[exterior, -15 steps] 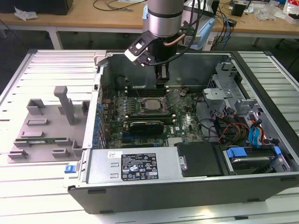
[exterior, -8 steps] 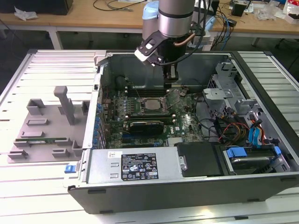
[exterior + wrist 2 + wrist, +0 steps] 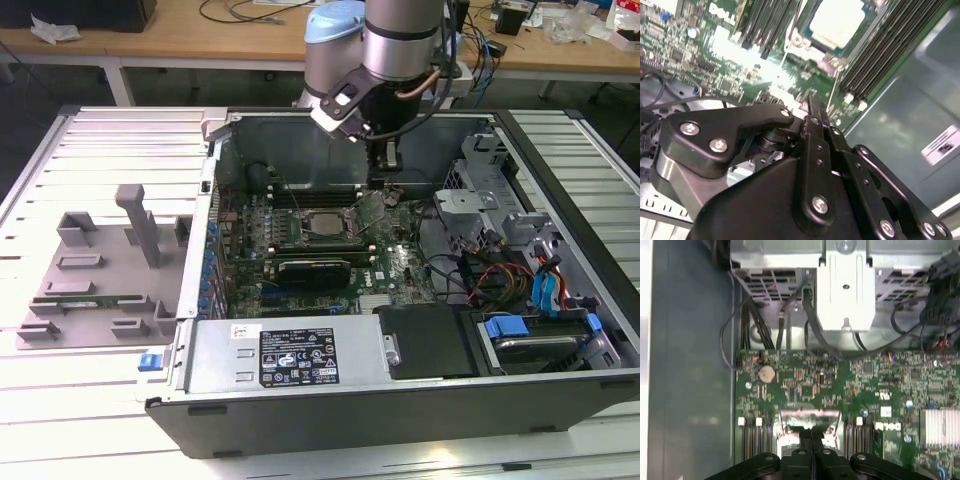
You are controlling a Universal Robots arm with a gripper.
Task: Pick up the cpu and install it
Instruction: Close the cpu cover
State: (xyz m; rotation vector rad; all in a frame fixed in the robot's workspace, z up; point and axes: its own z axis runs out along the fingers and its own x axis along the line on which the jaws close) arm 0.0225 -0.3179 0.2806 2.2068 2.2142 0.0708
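The one arm (image 3: 400,40) reaches down from the far side into the open computer case (image 3: 400,400), which lies flat on the slatted metal worktop (image 3: 100,140). Its wrist is bent so that the single black hand (image 3: 390,162) points straight down close to the case's back wall. In both wrist views the two fingers (image 3: 805,440) are pressed together with nothing between them; the hand (image 3: 813,107) hangs above the green motherboard (image 3: 805,385), clear of it.

There is one cpu (image 3: 322,224), and it lies flat in its socket (image 3: 300,232) on the motherboard, silvery top plate up. It is a little to the exterior view's left of the hand, nearer the camera and not touching it. The second wrist view shows the same cpu (image 3: 837,22) beyond the fingertips, with two banks of memory slots (image 3: 880,55), one on each side of the socket.

One long black card (image 3: 315,268) sits just in front of the socket. One coin cell (image 3: 767,373) is on the board. One grey plastic fixture (image 3: 95,270) lies on the worktop to the exterior view's left of the case
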